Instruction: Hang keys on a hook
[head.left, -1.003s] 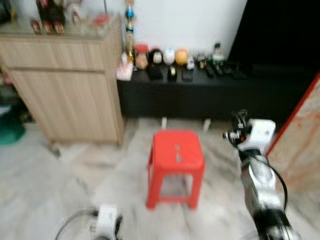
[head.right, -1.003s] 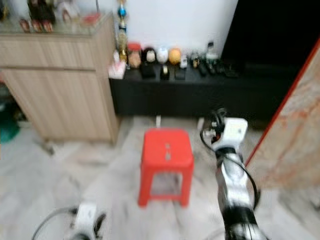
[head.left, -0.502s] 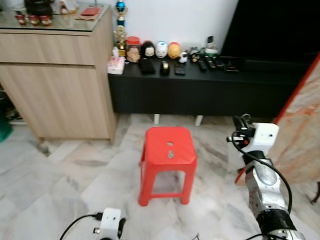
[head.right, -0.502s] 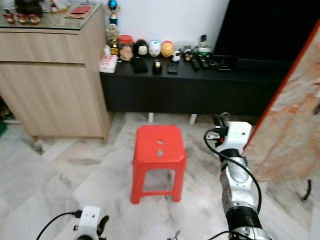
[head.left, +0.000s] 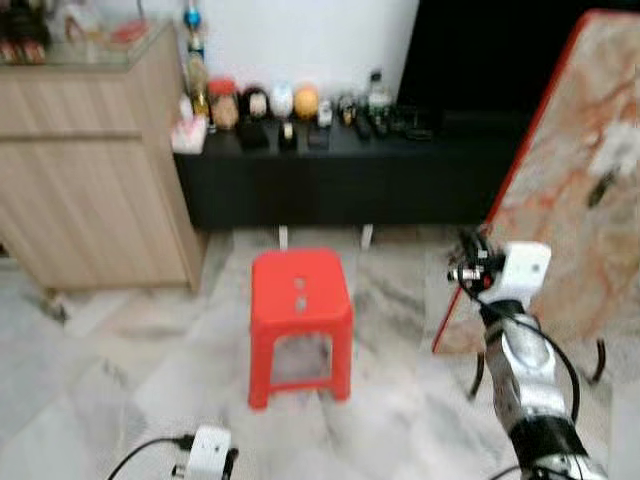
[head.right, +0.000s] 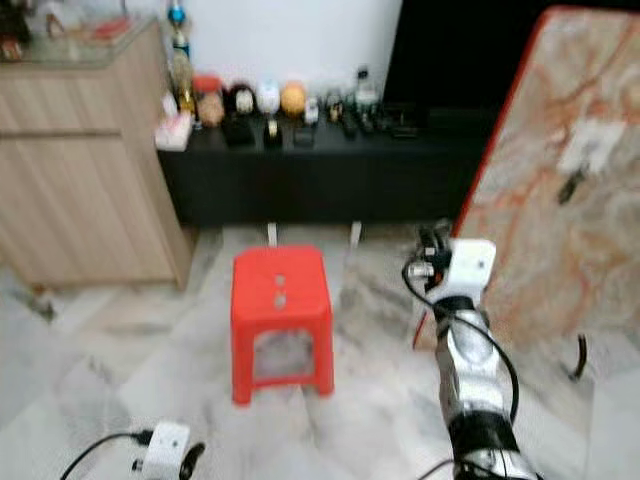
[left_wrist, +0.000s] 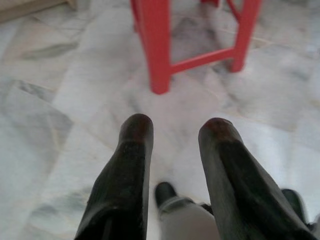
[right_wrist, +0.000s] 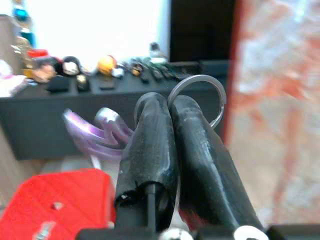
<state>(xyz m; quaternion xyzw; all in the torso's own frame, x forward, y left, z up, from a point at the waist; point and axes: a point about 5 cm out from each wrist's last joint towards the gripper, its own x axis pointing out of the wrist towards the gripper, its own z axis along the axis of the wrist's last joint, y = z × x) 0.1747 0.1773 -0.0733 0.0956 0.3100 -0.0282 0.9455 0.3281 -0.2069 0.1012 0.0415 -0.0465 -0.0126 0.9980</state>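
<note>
while beside the red stool (head.left: 299, 296), right gripper (right_wrist: 170, 107) clamped on keys (right_wrist: 197, 95), left gripper (left_wrist: 175, 131) parted.

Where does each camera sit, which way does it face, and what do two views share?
Left eye view: head, facing forward and down at the red plastic stool; right arm raised.
Right eye view: head, same scene, with the marble-patterned board.
Left wrist view: looks down along the open left gripper at the pale marble floor.
Right wrist view: along the right gripper, shut on the silver key ring.
All four show the stool.
</note>
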